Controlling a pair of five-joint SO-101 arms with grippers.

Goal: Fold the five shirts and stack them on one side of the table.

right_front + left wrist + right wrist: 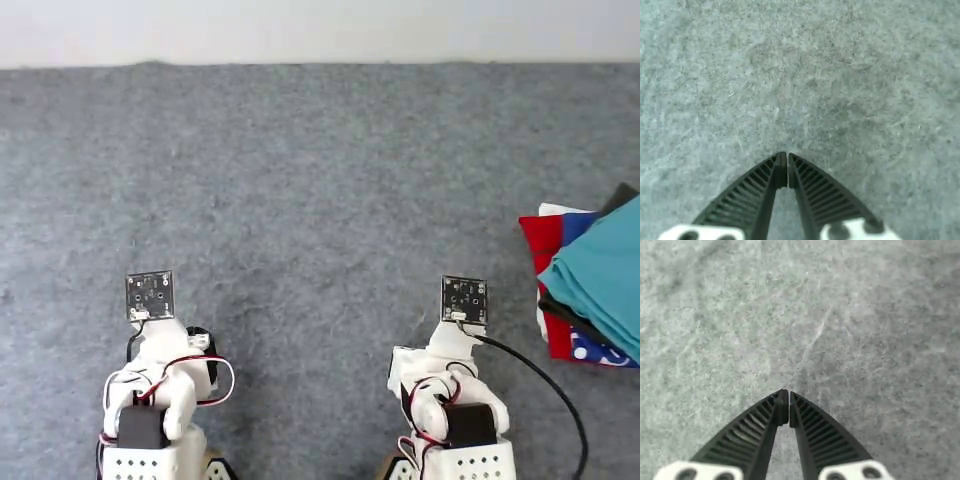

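Closest to your lenses, the left pincer (787, 157) has its two tips pressed together on nothing, poised over grey felt. The right pincer (789, 394) is the same: tips meeting, nothing between them.

The pile of shirts (585, 290) lies at the right edge of the high view, about mid-height, and the frame cuts part of it off. A teal shirt (610, 265) sits on top. Under it you can make out a red layer (538, 240), then blue, white and a dark one. I judge that all five are folded and stacked, though the hidden part keeps you from counting for sure. The pile's visible side slants from upper left to lower right; its full length can't be told.

Around it the tabletop (320, 170) is grey felt. The lower-right arm (447, 400) is the nearer one, with the pile up and to its right, apart from it. The lower-left arm (160, 395) is well apart, across the frame. The wrist views don't let you tell which side each arm is. If anything is left, it is likely a tidy-up by the nearer arm, whose pincer would have to open first.
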